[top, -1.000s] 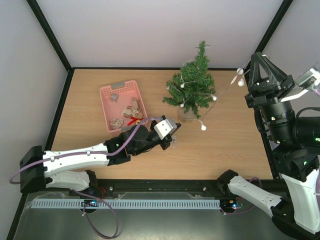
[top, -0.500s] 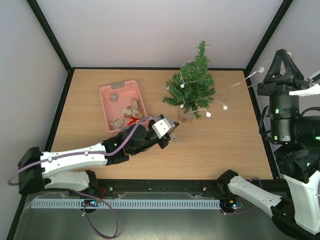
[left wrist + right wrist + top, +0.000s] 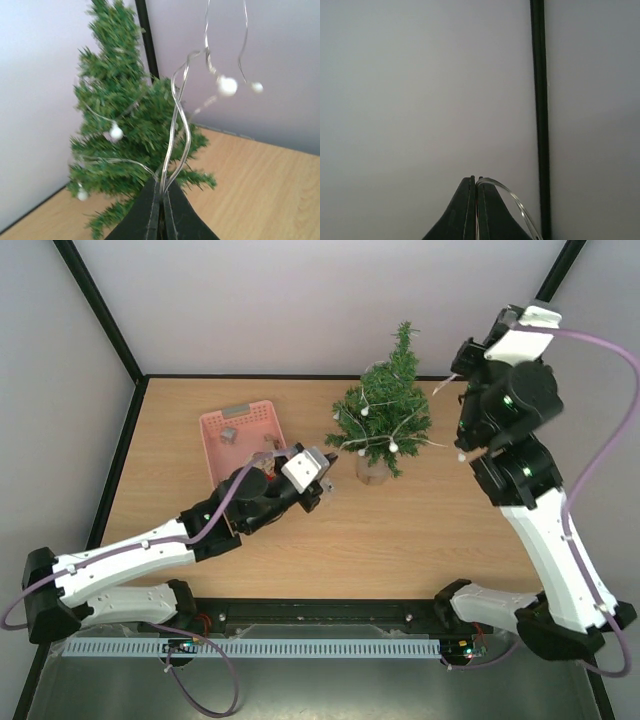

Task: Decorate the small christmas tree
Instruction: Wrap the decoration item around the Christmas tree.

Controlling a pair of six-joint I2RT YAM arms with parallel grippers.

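Both jaws clamp beaded wire (image 3: 227,86)

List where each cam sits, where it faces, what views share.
Top external: above, behind the bases, looking down at table, small christmas tree, pink basket; both arms show.
Left wrist: faces the tree side-on; left gripper shut on bead wire.
Right wrist: raised, faces the wall; right gripper shut on the bead wire.
Shared: top and left wrist both show tree and wire.

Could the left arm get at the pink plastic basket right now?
Probably yes for reach: the pink plastic basket lies beside the left gripper, nothing between. But its jaws are shut on the thin wire string of white beads.
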